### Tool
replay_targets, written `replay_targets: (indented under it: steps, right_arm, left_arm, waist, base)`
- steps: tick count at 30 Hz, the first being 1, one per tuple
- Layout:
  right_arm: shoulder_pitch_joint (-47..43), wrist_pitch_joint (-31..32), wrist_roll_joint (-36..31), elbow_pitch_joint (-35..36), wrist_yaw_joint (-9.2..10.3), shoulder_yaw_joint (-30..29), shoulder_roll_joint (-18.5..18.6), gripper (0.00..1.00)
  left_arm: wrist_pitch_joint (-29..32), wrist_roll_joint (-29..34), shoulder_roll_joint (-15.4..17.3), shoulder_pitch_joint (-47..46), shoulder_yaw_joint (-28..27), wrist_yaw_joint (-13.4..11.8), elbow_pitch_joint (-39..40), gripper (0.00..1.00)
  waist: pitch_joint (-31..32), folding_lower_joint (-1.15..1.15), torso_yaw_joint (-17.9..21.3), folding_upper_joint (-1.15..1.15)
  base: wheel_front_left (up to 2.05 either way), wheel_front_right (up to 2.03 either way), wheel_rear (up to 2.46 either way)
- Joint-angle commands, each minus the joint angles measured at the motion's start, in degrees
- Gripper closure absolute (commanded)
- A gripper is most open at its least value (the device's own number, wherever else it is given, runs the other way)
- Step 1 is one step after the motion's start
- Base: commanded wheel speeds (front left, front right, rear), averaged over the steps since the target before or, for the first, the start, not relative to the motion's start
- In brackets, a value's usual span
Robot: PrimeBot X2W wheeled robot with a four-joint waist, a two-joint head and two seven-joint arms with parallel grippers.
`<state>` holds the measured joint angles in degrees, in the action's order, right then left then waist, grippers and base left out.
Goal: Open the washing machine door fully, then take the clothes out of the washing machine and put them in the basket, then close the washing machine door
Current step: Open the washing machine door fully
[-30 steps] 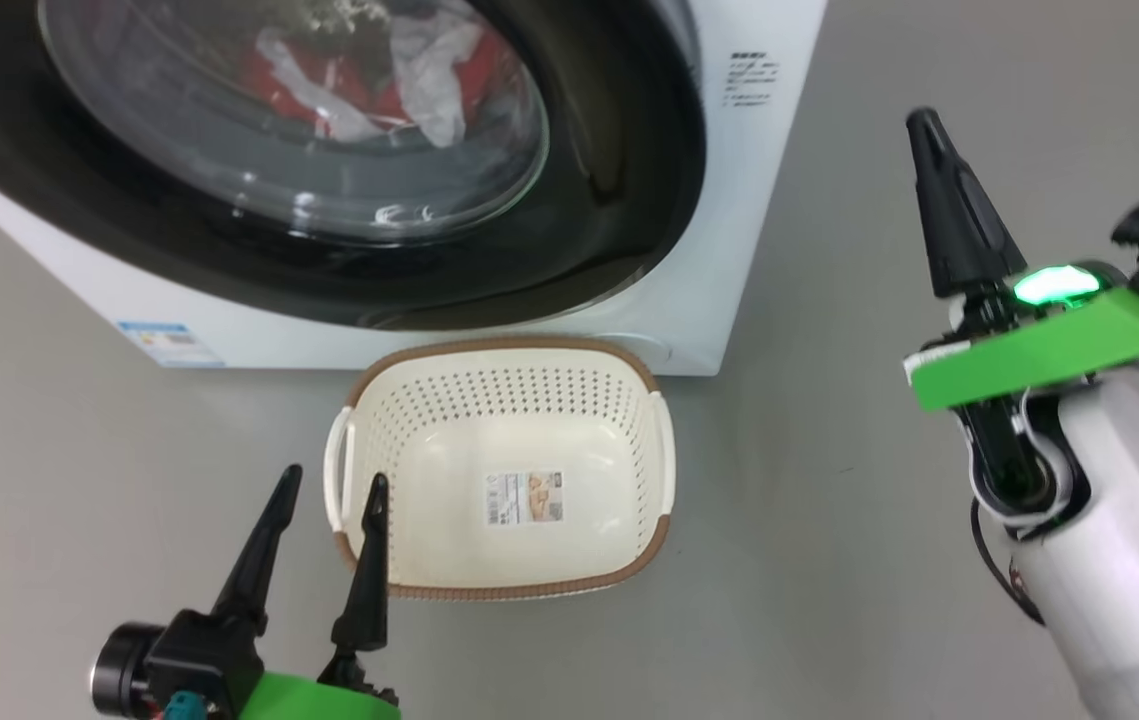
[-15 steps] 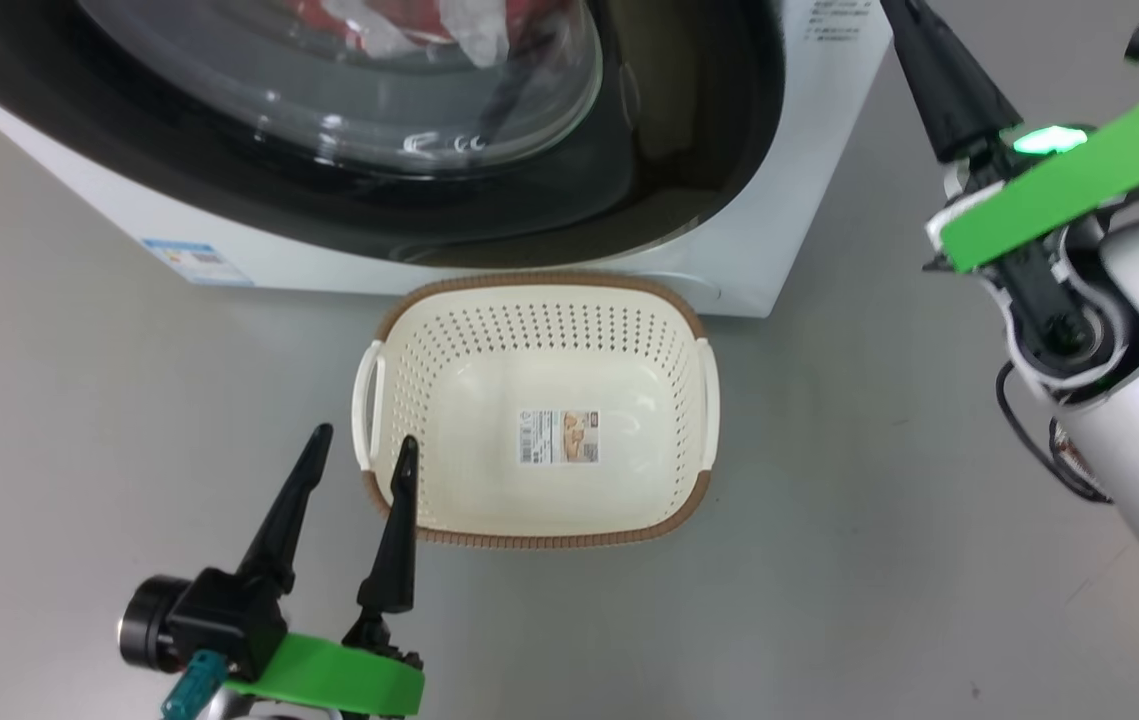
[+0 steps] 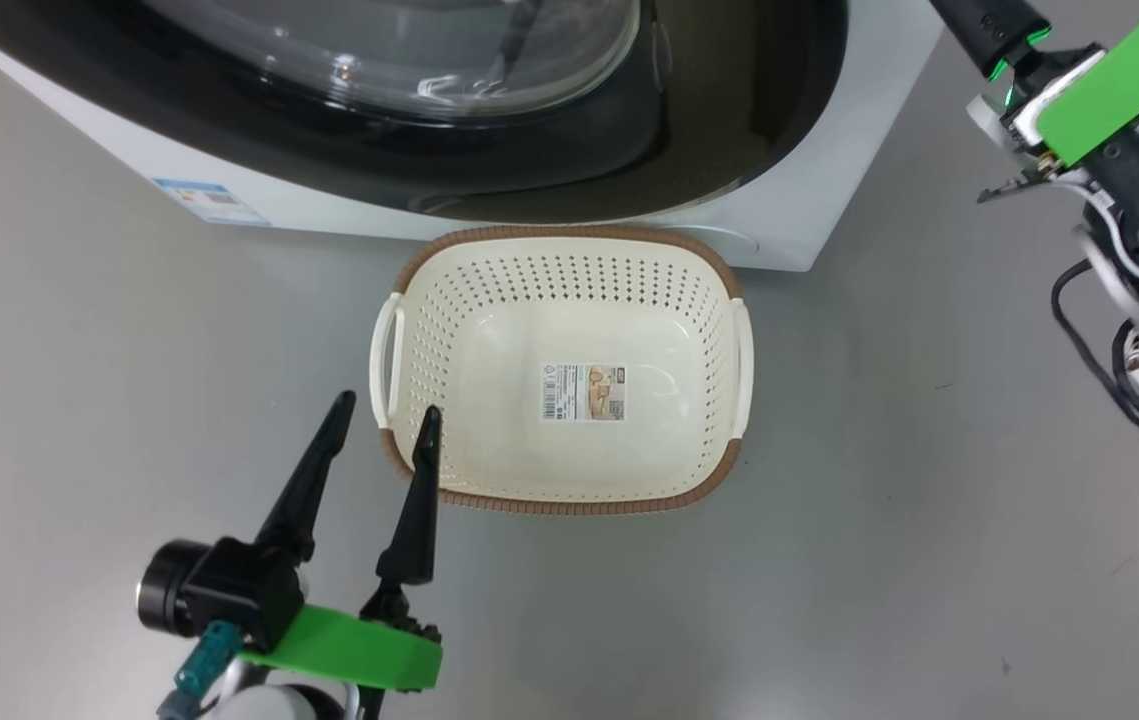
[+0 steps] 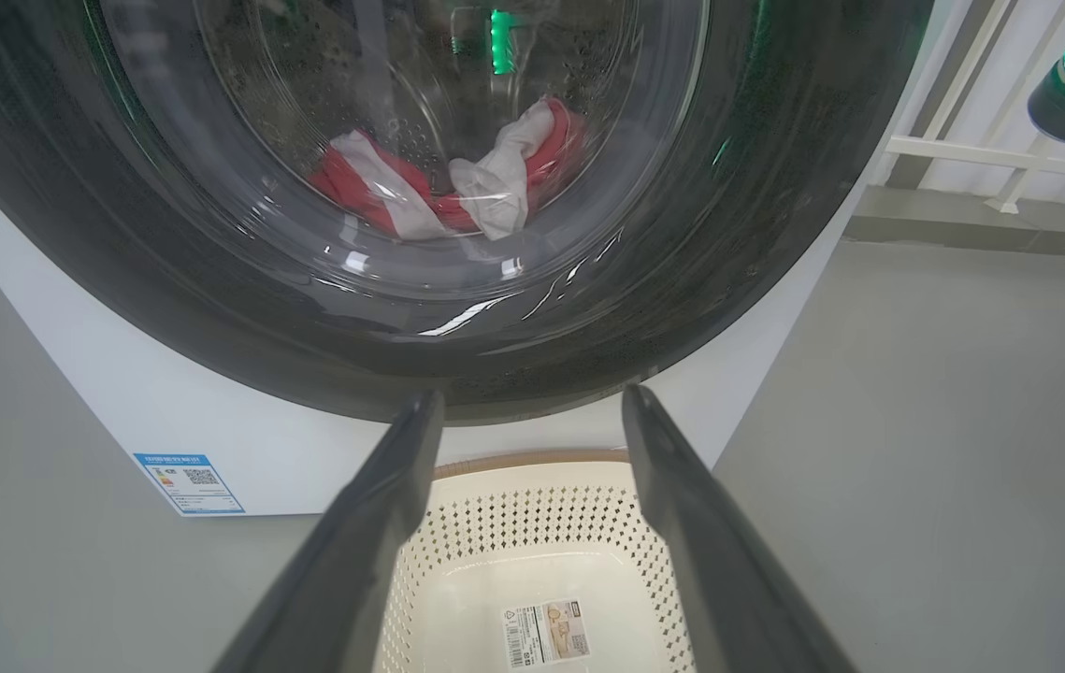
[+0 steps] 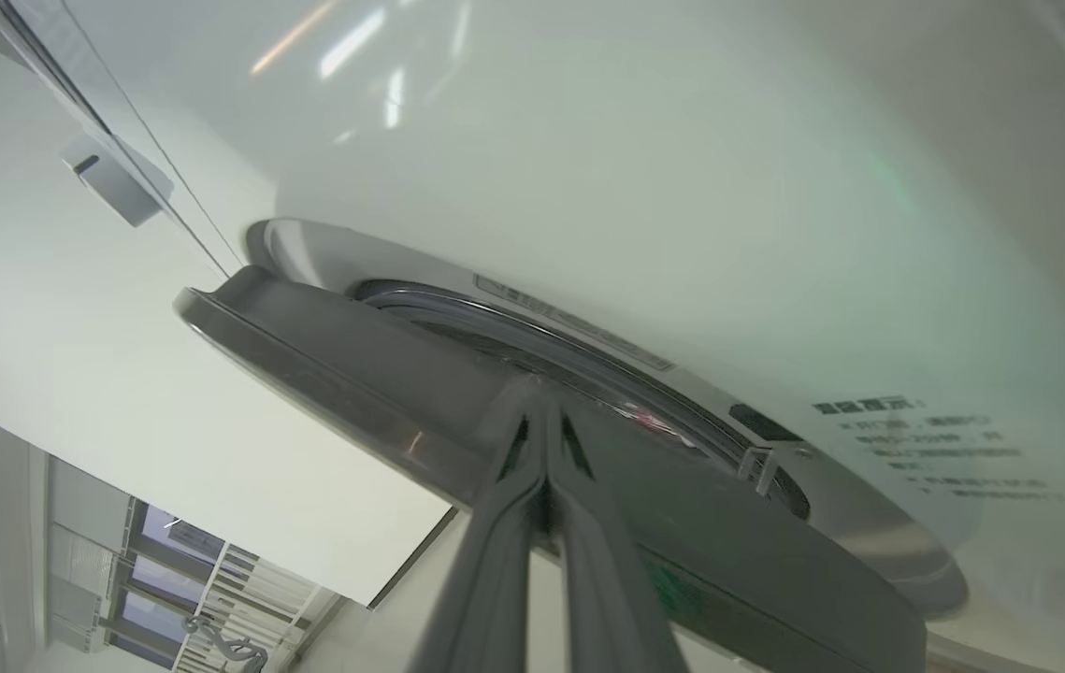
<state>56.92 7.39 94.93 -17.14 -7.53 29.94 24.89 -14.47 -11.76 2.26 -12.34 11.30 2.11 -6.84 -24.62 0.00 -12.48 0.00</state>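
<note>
White rails (image 4: 971, 148) stand beyond the smooth grey floor (image 3: 79, 420).

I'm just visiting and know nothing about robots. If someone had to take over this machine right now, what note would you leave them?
Grippers: the left gripper is open and empty, hovering by the left side of the basket. The right gripper is shut on nothing, with its tips at the edge of the washing machine door.
Things: the clothes lie inside, behind the door's glass. The basket sits empty on the floor in front of the washing machine.
Done: the door looks at most slightly ajar.
Left: open the door fully, move the clothes to the basket, close the door.
</note>
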Motion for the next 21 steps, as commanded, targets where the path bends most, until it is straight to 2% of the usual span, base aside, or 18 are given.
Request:
replay_targets:
  steps: [1,11,21]
  right_arm:
    - [0.6,1.2,0.7,0.9,0.04,-0.7,-0.4,1.00]
    - [3.4,10.7,1.7,-4.0,0.04,-2.8,-2.4,1.00]
    - [4.6,13.3,-0.3,-7.7,0.04,-5.2,-4.2,1.00]
  left_arm:
    - [-0.5,-0.4,0.6,-1.5,-1.5,0.0,1.4,0.00]
    - [-0.5,-1.1,0.6,-2.4,-0.8,-0.2,1.6,0.00]
    - [-0.5,-2.0,0.6,-3.0,-0.1,-0.7,1.6,0.00]
  waist:
    - [-0.5,0.00,-0.4,0.00]
    - [-1.9,0.00,-1.1,0.00]
    - [-2.4,0.00,-2.2,0.00]
  base:
    - [0.00,0.00,0.00]
    - [0.00,0.00,0.00]
    - [0.00,0.00,0.00]
